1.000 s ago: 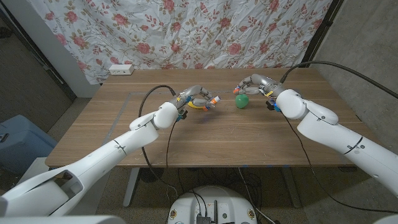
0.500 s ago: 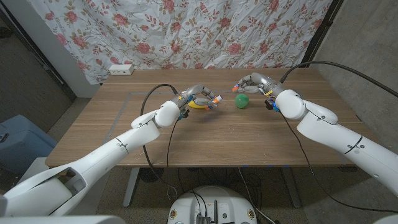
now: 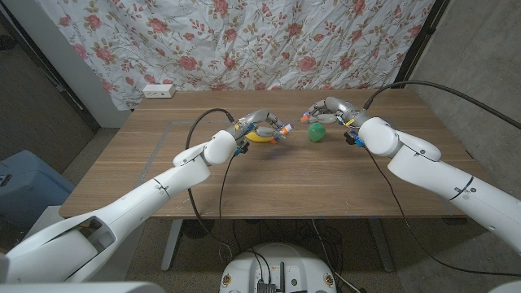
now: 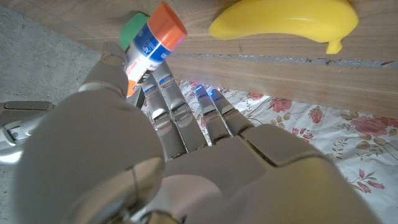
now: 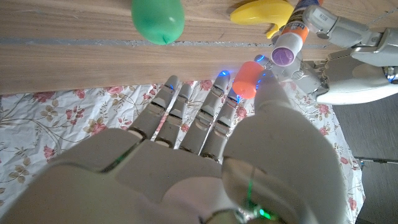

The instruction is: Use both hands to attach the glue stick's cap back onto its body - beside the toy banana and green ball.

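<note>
My left hand (image 3: 259, 124) pinches the glue stick's body (image 3: 282, 129) between thumb and fingers, holding it up off the wooden table (image 3: 269, 175) just above the toy banana (image 3: 260, 137); in my left wrist view the body (image 4: 152, 41) sticks out past my fingertips with its orange end leading and the blue-and-white label behind it, and the banana (image 4: 285, 22) lies on the wood close beside it. My right hand (image 3: 328, 109) pinches the small orange cap (image 3: 306, 117) at its fingertips, raised over the table just behind the green ball (image 3: 317, 132). In my right wrist view the cap (image 5: 247, 78) sits between my thumb and a finger, facing the open white end of the glue stick (image 5: 288, 48) held by my other hand, the two near each other but still apart. The ball (image 5: 158, 18) and banana (image 5: 261, 12) rest on the table beyond them.
</note>
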Robot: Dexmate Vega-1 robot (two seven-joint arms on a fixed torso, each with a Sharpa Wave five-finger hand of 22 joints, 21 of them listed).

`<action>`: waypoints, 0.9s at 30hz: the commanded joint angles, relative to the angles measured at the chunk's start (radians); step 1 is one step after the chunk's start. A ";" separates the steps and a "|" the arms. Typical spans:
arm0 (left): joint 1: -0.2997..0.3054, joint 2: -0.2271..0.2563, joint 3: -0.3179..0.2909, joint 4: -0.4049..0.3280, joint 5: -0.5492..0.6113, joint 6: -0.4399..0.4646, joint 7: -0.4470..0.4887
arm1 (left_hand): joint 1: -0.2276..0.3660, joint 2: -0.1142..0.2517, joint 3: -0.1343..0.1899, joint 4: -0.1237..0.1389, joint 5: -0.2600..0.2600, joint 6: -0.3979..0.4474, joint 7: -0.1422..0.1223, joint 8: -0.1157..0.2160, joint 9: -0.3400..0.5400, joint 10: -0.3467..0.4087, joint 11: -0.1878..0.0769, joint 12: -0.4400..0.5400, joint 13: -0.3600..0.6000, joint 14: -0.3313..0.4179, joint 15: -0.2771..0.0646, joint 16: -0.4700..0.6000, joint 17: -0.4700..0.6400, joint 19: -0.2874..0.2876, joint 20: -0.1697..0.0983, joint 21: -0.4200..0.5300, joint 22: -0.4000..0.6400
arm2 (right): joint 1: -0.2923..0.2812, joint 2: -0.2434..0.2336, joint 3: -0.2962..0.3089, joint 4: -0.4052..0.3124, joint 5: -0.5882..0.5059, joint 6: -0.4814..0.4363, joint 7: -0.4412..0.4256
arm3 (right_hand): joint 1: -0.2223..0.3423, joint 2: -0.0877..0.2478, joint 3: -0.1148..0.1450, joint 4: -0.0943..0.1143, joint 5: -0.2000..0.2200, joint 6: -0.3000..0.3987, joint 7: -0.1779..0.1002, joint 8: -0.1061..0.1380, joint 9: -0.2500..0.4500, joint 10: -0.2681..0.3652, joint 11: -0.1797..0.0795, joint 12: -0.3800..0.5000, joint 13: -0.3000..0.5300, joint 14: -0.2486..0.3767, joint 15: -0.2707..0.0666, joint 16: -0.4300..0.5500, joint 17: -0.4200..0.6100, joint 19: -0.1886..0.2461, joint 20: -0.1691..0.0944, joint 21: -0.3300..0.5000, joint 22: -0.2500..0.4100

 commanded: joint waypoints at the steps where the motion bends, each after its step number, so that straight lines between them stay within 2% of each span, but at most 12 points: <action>1: -0.008 -0.006 0.005 0.006 0.005 -0.010 -0.008 | 0.035 0.050 0.002 0.004 0.008 0.104 0.001 0.007 0.011 0.055 -0.053 0.004 0.001 -0.005 -0.143 0.002 0.000 0.011 -0.087 0.000 0.003 | 0.013 -0.006 -0.014 0.003 0.021 0.017 0.010 | 0.006 0.006 -0.006 -0.001 0.000 -0.003 0.000 -0.002 0.005 -0.002 0.001 0.002 0.002 0.001 -0.133 0.003 0.005 -0.007 0.001 -0.005 0.005; 27: -0.005 -0.009 0.008 0.003 0.013 -0.011 -0.005 | 0.036 0.052 0.001 0.004 0.008 0.102 0.002 0.008 0.011 0.054 -0.053 0.005 0.002 -0.007 -0.144 0.002 0.000 0.011 -0.084 -0.001 0.003 | 0.010 -0.013 -0.027 -0.023 0.006 0.010 0.006 | -0.004 0.009 -0.016 0.006 -0.003 -0.005 0.000 -0.011 0.005 -0.007 0.002 0.002 0.003 -0.002 -0.129 0.002 0.006 -0.022 -0.002 -0.014 0.005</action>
